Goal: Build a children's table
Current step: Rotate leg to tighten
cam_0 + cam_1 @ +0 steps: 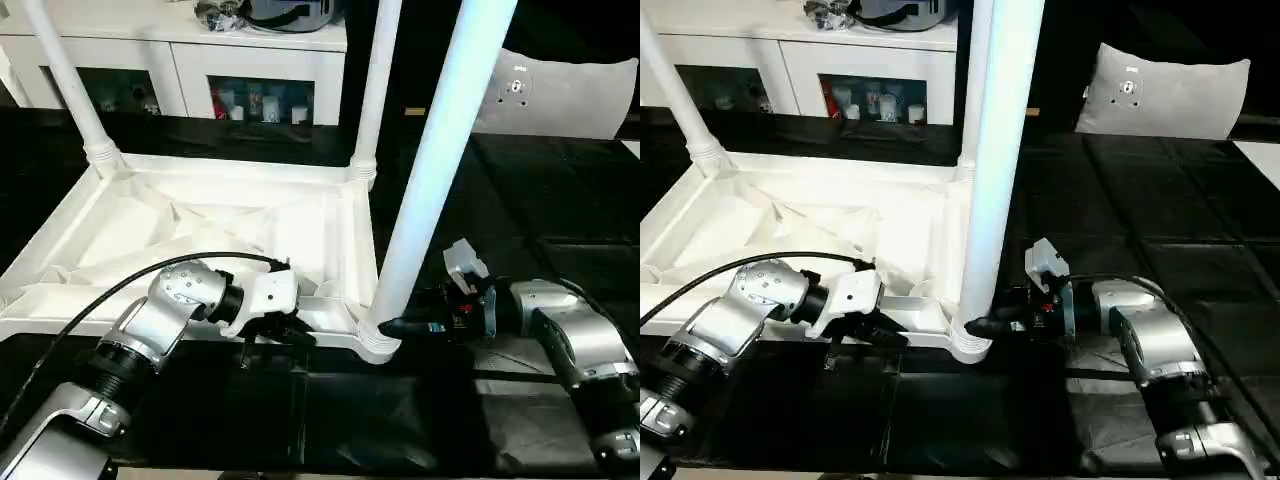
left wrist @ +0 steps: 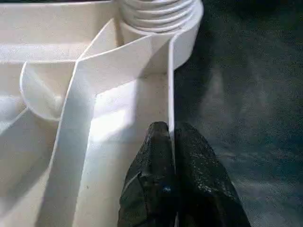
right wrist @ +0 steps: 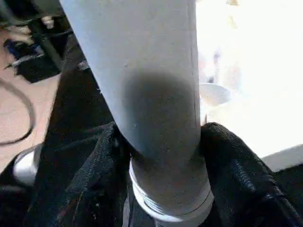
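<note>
The children's table top (image 1: 200, 225) lies upside down on black mats, ribbed underside up. Three white legs stand in its corner sockets: far left (image 1: 70, 80), far right (image 1: 375, 90) and near right (image 1: 440, 170). My left gripper (image 1: 275, 338) is at the near rim, left of the near right corner. In the left wrist view its fingers (image 2: 154, 156) are pinched shut on that thin rim wall (image 2: 170, 94). My right gripper (image 1: 385, 328) reaches in from the right at the base of the near right leg (image 3: 147, 85), one finger (image 3: 94, 175) pressed against each side of it.
A white cabinet with glass doors (image 1: 250, 70) stands behind the table top. A pale cushion (image 1: 560, 95) lies at the back right. Black floor mats (image 1: 540, 200) spread to the right and in front. A black cable (image 1: 90, 300) runs along my left forearm.
</note>
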Controlling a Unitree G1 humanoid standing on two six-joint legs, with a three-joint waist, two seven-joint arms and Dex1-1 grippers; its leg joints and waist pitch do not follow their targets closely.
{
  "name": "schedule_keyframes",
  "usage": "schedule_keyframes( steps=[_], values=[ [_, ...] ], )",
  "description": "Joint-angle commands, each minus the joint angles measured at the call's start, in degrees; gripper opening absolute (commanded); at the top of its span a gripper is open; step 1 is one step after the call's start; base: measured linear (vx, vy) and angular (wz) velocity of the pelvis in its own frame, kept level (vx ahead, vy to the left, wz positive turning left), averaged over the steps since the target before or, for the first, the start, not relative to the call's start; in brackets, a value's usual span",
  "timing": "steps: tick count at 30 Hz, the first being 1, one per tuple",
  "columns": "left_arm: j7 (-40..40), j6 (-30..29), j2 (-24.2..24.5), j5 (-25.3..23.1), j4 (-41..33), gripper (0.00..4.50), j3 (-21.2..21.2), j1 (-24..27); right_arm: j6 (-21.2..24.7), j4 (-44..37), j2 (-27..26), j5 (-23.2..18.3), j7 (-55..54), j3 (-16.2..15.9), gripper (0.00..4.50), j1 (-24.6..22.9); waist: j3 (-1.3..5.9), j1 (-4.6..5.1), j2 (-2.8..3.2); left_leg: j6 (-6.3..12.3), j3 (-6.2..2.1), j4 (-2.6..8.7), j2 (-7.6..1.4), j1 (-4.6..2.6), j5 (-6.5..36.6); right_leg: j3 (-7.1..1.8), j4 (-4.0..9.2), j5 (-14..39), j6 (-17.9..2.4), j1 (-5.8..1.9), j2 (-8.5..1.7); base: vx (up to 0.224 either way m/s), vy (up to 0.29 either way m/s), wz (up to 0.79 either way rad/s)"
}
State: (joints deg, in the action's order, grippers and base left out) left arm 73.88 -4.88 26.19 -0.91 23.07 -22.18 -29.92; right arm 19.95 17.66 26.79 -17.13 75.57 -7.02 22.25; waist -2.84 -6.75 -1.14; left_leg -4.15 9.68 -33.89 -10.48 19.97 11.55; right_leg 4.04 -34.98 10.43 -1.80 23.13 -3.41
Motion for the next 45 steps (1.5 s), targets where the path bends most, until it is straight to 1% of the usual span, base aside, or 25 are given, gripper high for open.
schedule_keyframes(
  steps=[1,3,5,6,7,8,10,11,12,14,16,17,18,20,22,23,27,32,33,34,39,41,42,43,45],
  values=[
    [-4.16,-3.79,-2.96,-0.08,-2.15,0.0,-0.53,0.17,3.31,-1.26,-3.05,0.39,-6.31,-0.52,2.0,0.42,3.1,0.29,-0.37,2.24,-0.61,4.0,-2.65,0.05,8.65,-2.87,4.98,20.1,-8.28,-3.02,-4.93,0.0,0.0,0.0],
    [-6.47,-6.55,-4.07,-0.07,-2.7,0.0,0.16,0.11,4.25,-0.69,-4.87,1.51,-10.72,0.02,1.99,1.0,2.91,0.85,-0.43,1.38,-0.67,4.09,-2.39,-0.1,10.63,-2.8,5.73,25.85,-6.47,-2.79,-4.99,0.0,0.0,0.0],
    [-12.97,-13.1,-7.69,0.6,-4.17,0.0,2.35,-0.14,6.37,1.96,-9.59,3.5,-21.28,1.98,1.99,2.98,2.86,1.69,-0.45,0.38,-0.83,4.19,-2.37,-0.04,11.08,-2.74,5.7,27.77,-5.68,-2.72,-4.95,0.0,0.0,0.0],
    [-14.91,-15.01,-8.95,0.73,-4.83,0.0,2.97,-0.24,7.28,2.73,-10.84,3.84,-24.33,2.62,1.98,3.68,2.76,2.35,-0.48,0.1,-1.11,4.3,-2.18,0.36,11.64,-2.4,5.97,29.54,-5.06,-2.94,-4.98,0.0,0.0,0.0],
    [-16.74,-16.56,-10.11,0.71,-5.44,0.0,3.52,-0.3,7.72,3.46,-11.95,4.2,-27.17,3.24,1.98,4.3,2.88,2.63,-0.52,-0.09,-1.16,4.29,-2.18,0.41,11.7,-2.37,5.98,29.76,-4.73,-3.09,-5.01,0.0,0.0,0.0],
    [-19.2,-18.66,-11.82,0.42,-6.46,0.0,4.17,-0.26,8.49,4.46,-13.5,4.61,-30.97,4.07,1.98,5.14,2.98,3.11,-0.53,0.15,-1.09,4.12,-2.1,0.25,11.71,-2.44,6.18,29.22,-4.75,-2.83,-4.95,0.0,0.0,0.0],
    [-22.26,-20.9,-13.93,-0.01,-7.51,0.0,4.87,-0.27,6.95,5.59,-15.13,5.66,-34.81,4.47,1.98,5.92,3.05,3.89,-0.55,0.58,-1.06,4.01,-2.2,0.28,11.15,-2.59,5.96,26.93,-5.84,-2.7,-4.89,0.0,0.0,0.0],
    [-23.97,-21.46,-15.03,-0.6,-7.83,0.0,4.77,-0.36,4.55,6.18,-16.14,5.73,-35.84,4.69,2.32,6.03,3.11,4.19,-1.13,1.27,-0.85,3.83,-2.05,0.34,10.55,-2.64,6.04,26.08,-5.95,-2.75,-4.79,0.0,0.0,0.0],
    [-24.19,-21.35,-15.17,-0.77,-7.77,0.0,4.65,-0.44,4.51,6.33,-16.39,5.28,-35.72,4.95,2.52,6.04,3.18,4.03,-0.85,2.09,-0.71,3.63,-1.97,0.27,10.17,-2.78,6.04,25.57,-6.13,-2.64,-4.88,0.0,0.0,0.0],
    [-24.6,-20.86,-15.4,-1.1,-7.4,0.0,4.48,-0.56,4.07,6.31,-16.6,4.99,-35.37,4.98,2.66,5.95,3.26,3.95,-0.98,3.05,-0.67,3.65,-1.93,0.48,8.9,-2.8,5.82,23.65,-6.31,-2.85,-4.7,0.0,0.0,0.0],
    [-24.96,-20.72,-15.5,-1.57,-7.25,0.0,4.32,-0.67,4.11,5.99,-16.92,5.08,-35.5,5.16,2.79,5.8,3.45,3.76,-0.77,3.59,-0.63,3.68,-2.17,0.49,7.14,-2.89,5.38,19.57,-7.35,-2.9,-4.61,0.0,0.0,0.0],
    [-25.33,-20.68,-15.39,-2.07,-7.1,0.0,4.23,-0.81,4.1,5.39,-17.01,5.4,-35.18,5.1,3.06,5.43,3.45,3.55,-0.65,3.83,-0.59,3.67,-2.23,0.52,6.27,-2.91,5.08,17.05,-8.13,-2.96,-4.56,0.0,0.0,0.0],
    [-25.77,-20.99,-15.2,-2.48,-7.31,0.0,4.16,-0.86,3.96,4.83,-17.03,5.62,-35.14,5.0,3.06,5.08,3.46,3.37,-0.58,3.92,-0.59,3.7,-2.28,0.54,6.0,-2.91,4.92,15.67,-8.67,-3.09,-4.6,0.0,0.0,0.0],
    [-25.99,-21.21,-14.88,-2.78,-7.56,0.0,4.15,-0.85,3.87,4.4,-16.95,5.69,-35.18,5.0,3.12,4.78,3.44,3.27,-0.48,3.82,-0.57,3.73,-2.33,0.48,6.41,-2.92,4.9,15.18,-9.16,-3.09,-4.64,0.0,0.0,0.0],
    [-25.54,-19.87,-12.88,-3.66,-7.12,0.0,3.66,-0.77,2.13,3.22,-15.4,4.7,-33.28,5.27,3.45,3.61,3.33,3.14,-0.38,3.48,-0.59,3.8,-2.35,0.41,7.57,-2.9,5.16,16.59,-8.84,-3.1,-4.75,0.0,0.0,0.0],
    [-25.01,-18.68,-12.08,-4.03,-6.59,0.0,3.33,-0.78,1.42,2.8,-14.71,4.28,-32.08,5.38,3.52,3.24,3.32,2.98,-0.35,3.38,-0.65,3.83,-2.29,0.41,8.08,-2.9,5.28,17.56,-8.22,-3.21,-4.74,0.0,0.0,0.0],
    [-22.35,-15.68,-9.69,-4.57,-4.54,0.0,2.67,-0.77,0.48,1.27,-11.7,2.93,-26.91,5.81,3.9,2.26,3.29,3.02,-0.21,3.54,-0.65,3.86,-2.23,0.45,8.5,-2.92,5.33,17.96,-8.0,-3.17,-4.68,0.0,0.0,0.0],
    [-18.16,-11.05,-6.6,-4.62,-2.53,0.0,1.76,-0.88,0.3,1.55,-6.98,1.59,-20.42,6.75,4.34,2.38,3.25,2.97,-0.42,4.02,-0.61,3.77,-2.25,0.44,8.88,-2.9,5.44,18.99,-7.82,-3.18,-4.69,0.0,0.0,0.0],
    [-15.93,-8.36,-5.55,-4.08,-2.12,0.0,1.43,-0.93,-0.18,1.67,-4.78,1.64,-17.26,6.18,4.41,2.34,3.26,2.9,-0.48,4.05,-0.66,3.76,-2.26,0.41,8.79,-2.84,5.43,19.27,-7.84,-3.17,-4.69,0.0,0.0,0.0],
    [-14.89,-7.6,-5.06,-3.82,-1.92,0.0,1.21,-0.99,-0.42,1.8,-3.9,1.64,-15.91,5.94,4.41,2.36,3.28,2.92,-0.62,4.22,-0.59,3.72,-2.26,0.42,8.72,-2.85,5.5,19.33,-7.77,-3.17,-4.67,0.0,0.0,0.0],
    [-7.86,-2.13,-2.67,-2.25,-1.01,0.0,-0.05,-1.22,-3.44,2.74,0.41,3.47,-10.08,3.28,4.46,2.72,3.31,2.51,-0.59,4.24,-0.49,3.67,-2.46,0.29,8.03,-2.93,5.04,17.15,-8.9,-3.02,-4.69,0.0,0.0,0.0],
    [-4.02,0.43,-1.26,-2.05,-0.92,0.0,-1.34,-1.23,-4.57,2.46,1.49,3.07,-6.33,2.49,4.46,2.56,3.33,2.1,-0.93,4.67,-0.49,3.67,-2.52,0.34,8.16,-2.93,5.06,17.6,-8.82,-3.11,-4.82,0.0,0.0,0.0],
    [-2.32,1.39,-0.67,-1.99,-0.83,0.0,-1.91,-1.28,-4.8,2.34,1.89,2.63,-4.56,2.15,4.29,2.55,3.32,1.73,-0.69,4.69,-0.45,3.65,-2.65,0.18,7.96,-2.98,4.97,17.44,-9.0,-2.97,-4.87,0.0,0.0,0.0],
    [-1.16,1.8,-0.31,-1.97,-0.85,0.0,-2.34,-1.34,-4.81,2.2,2.15,2.19,-3.25,1.93,4.18,2.54,3.29,1.68,-0.94,4.67,-0.37,3.66,-2.71,0.16,7.96,-2.99,4.94,17.27,-9.06,-2.93,-4.79,0.0,0.0,0.0],
    [0.44,2.82,0.15,-1.87,-0.77,0.0,-2.87,-1.42,-4.78,2.13,2.47,1.66,-1.75,1.67,4.07,2.6,3.26,1.2,-0.63,4.45,-0.34,3.75,-2.89,-0.05,8.06,-3.02,4.8,16.78,-9.5,-2.83,-4.79,0.0,0.0,0.0]
  ],
)
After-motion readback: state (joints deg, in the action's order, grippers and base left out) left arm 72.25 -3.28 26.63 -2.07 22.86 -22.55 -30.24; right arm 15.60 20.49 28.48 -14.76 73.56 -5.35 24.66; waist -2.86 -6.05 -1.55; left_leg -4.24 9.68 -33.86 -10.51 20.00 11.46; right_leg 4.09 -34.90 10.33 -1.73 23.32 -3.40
